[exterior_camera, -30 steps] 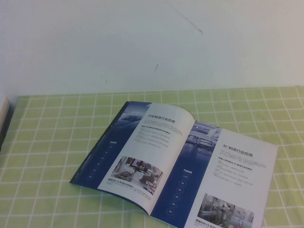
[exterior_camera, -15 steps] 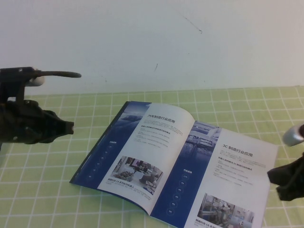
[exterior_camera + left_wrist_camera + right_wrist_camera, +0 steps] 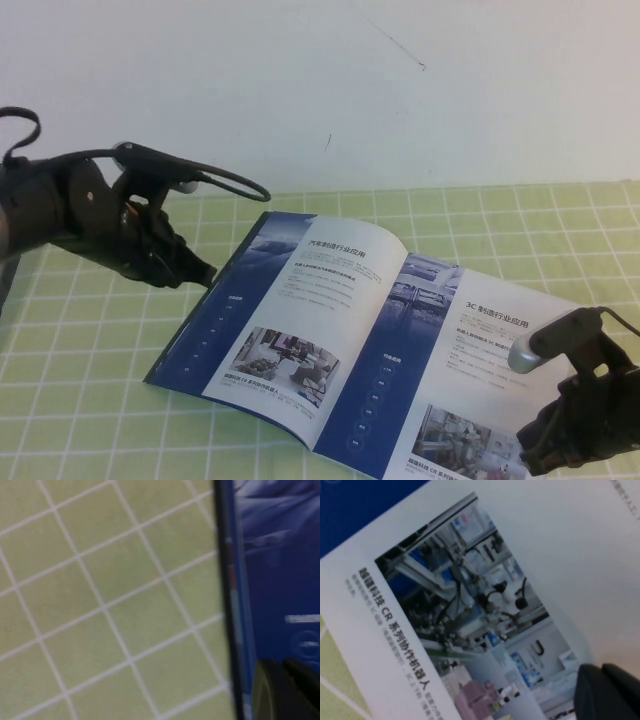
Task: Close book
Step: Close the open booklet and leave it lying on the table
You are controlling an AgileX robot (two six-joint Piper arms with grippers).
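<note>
An open book [image 3: 370,330] with blue and white pages lies flat on the green checked cloth. My left gripper [image 3: 205,273] hovers at the book's left edge, its tip right beside the blue left page. In the left wrist view the dark fingers [image 3: 270,695] are pressed together over the blue page [image 3: 280,555] next to the book's edge. My right gripper [image 3: 528,462] is over the near right corner of the right page. The right wrist view shows its fingers [image 3: 592,695] together above the printed photo on that page [image 3: 470,605]. Neither gripper holds anything.
The green checked tablecloth [image 3: 100,380] reaches out to the left of the book and behind it. A white wall [image 3: 300,90] rises just behind the table. A black cable [image 3: 230,180] loops off the left arm above the cloth.
Both arms have come further in. The left gripper moved right and down to the book's left edge. The right gripper moved left over the right page's near corner.
</note>
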